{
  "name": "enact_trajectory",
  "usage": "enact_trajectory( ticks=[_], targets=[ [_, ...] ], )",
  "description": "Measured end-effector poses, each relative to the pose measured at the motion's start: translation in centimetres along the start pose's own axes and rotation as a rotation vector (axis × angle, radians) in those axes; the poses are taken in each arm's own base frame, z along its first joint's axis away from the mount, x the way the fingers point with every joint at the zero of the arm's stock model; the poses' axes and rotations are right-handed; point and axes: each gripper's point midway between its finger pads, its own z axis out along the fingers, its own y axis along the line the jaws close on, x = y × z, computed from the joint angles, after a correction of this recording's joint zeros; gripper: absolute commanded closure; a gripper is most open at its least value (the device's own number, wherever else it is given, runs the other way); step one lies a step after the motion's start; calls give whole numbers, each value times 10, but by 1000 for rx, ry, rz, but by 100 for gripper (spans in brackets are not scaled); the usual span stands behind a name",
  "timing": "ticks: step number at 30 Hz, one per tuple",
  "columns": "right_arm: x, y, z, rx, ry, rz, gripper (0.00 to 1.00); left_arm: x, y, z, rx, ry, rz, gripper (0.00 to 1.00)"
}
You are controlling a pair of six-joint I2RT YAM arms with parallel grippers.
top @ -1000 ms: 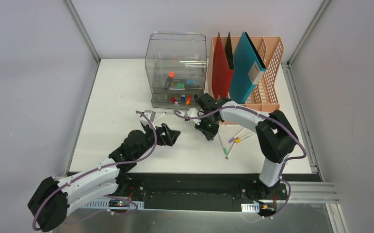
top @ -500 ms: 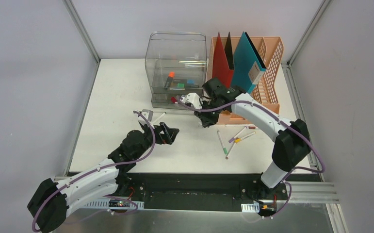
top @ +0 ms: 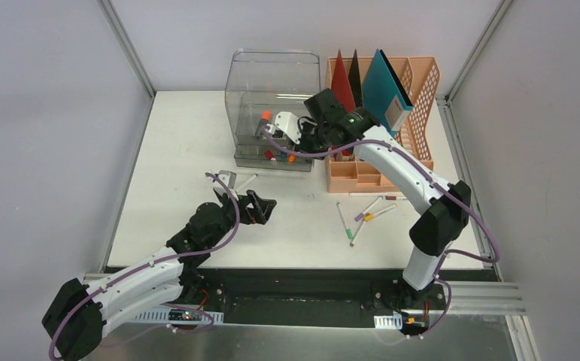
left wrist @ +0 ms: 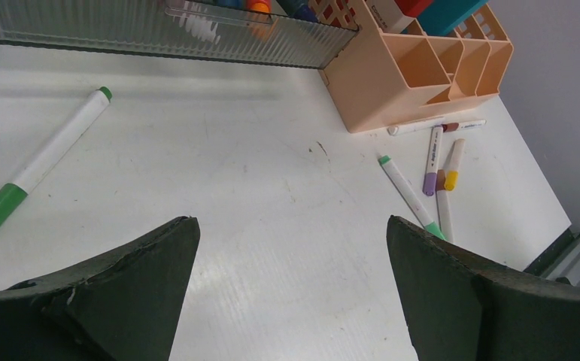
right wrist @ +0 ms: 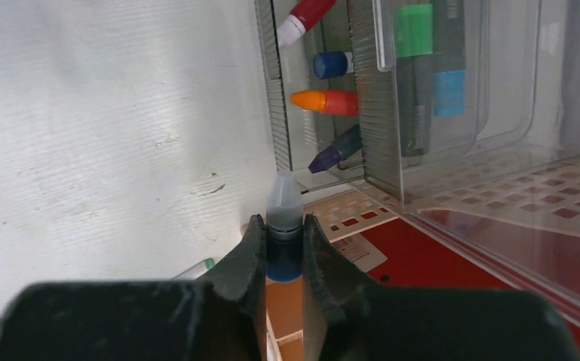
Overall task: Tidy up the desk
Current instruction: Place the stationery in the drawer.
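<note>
Up at the front of the clear drawer box (top: 250,83), the right gripper (right wrist: 283,235) is clenched on a marker (right wrist: 283,204) with a pale cap (blue barrel just below it), close to the drawers holding other pens (right wrist: 324,101). Well apart from it, the left gripper (left wrist: 290,226) hangs spread wide and empty over the white surface (top: 174,135), which carries the box, a peach file rack (top: 418,113) and loose markers (top: 349,223).

White desk (top: 181,150), peach rack (top: 422,98) (latticed), teal folder (top: 381,86)
</note>
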Motion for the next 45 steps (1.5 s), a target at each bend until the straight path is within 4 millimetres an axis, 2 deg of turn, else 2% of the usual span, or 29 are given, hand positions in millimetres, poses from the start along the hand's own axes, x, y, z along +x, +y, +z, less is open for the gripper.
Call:
enact_trajectory(
  ticks=[5, 16, 27, 35, 38, 42, 45],
  targets=[
    [-3, -9, 16, 53, 56, -52, 97, 0, 4, 0, -16, -8, 0, 1],
    [0, -29, 46, 169, 157, -111, 78, 4, 7, -1, -24, 0, 1, 1],
    [14, -47, 72, 249, 242, -138, 47, 4, 7, -1, -23, -2, -1, 1],
    [13, -42, 74, 246, 246, -127, 46, 4, 7, -1, -22, -1, -3, 1],
    [13, -33, 71, 215, 234, -87, 46, 4, 6, -1, -21, 1, -4, 1],
    [17, -5, 54, 129, 191, -33, 47, 8, 6, -1, -11, 3, -21, 1],
    [22, 21, 30, 57, 143, -1, 47, 13, 6, 1, 2, 14, -39, 1]
  ],
)
